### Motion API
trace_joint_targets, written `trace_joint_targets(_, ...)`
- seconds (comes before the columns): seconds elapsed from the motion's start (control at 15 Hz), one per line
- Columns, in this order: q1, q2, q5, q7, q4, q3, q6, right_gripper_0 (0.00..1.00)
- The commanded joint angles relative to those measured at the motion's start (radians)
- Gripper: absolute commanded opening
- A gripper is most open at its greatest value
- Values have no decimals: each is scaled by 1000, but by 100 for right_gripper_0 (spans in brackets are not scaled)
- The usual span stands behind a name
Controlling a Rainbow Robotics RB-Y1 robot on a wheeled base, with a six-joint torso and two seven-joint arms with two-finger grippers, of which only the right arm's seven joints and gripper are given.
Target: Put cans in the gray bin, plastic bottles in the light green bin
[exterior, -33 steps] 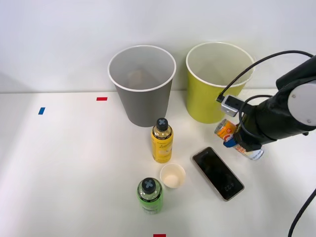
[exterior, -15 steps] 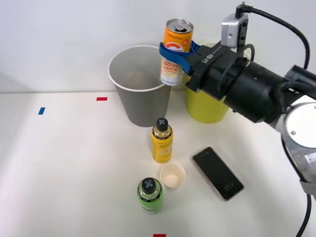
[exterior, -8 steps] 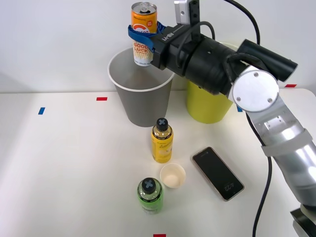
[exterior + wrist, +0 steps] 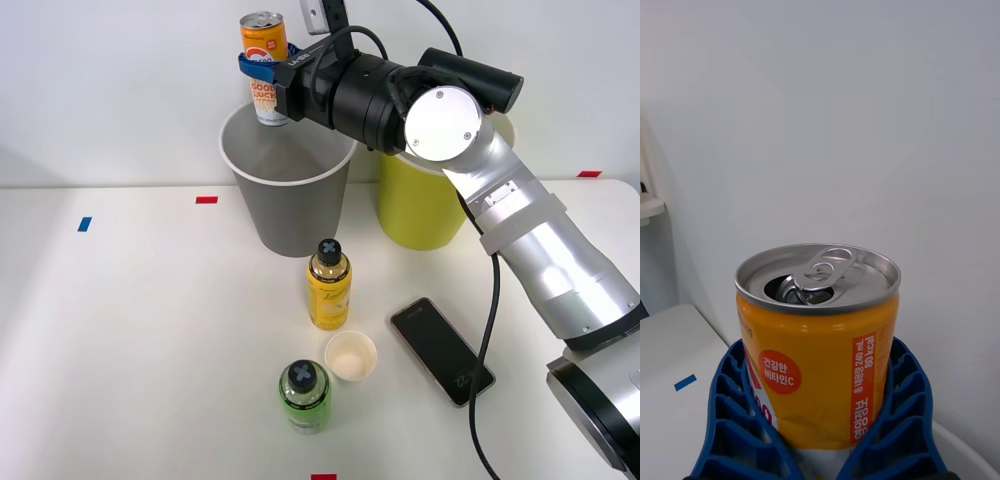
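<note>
Looking at the front view, you are seeing the right gripper [image 4: 262,72] pinching the can [image 4: 263,68] upright, its blue fingers wrapping the can's middle while it is hanging above the open mouth of the gray bin [image 4: 288,185], toward that bin's left rim. Just beside the gray bin, the light green bin [image 4: 420,215] is standing partly behind the arm. Nearer you on the table [image 4: 130,330], the yellow bottle [image 4: 328,284] is standing just in front of the gray bin, the green bottle [image 4: 303,396] is standing nearer still, a paper cup [image 4: 350,356] is sitting between and to the right of them, and a black smartphone [image 4: 442,350] is lying flat beside the cup. Turning to the right wrist view, you are seeing the can [image 4: 818,341] with its opened tab facing up, the ribbed fingers [image 4: 730,412] cupping both of its sides.
</note>
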Motion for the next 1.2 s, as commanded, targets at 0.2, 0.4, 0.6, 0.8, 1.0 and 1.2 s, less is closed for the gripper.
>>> trace_joint_targets(0.2, -3, -2, 27, 1, 5, 5, -25, 81)
trace_joint_targets(0.4, -1, -32, 21, 1, 3, 26, -26, 100)
trace_joint_targets(0.6, 31, -104, -18, 9, -64, 60, -28, 100)
trace_joint_targets(0.8, 178, -205, -56, -2, -281, 64, -62, 100)
trace_joint_targets(1.0, 362, -286, -65, -8, -455, 63, -187, 100)
trace_joint_targets(1.2, 609, -357, -82, 1, -618, 63, -410, 100)
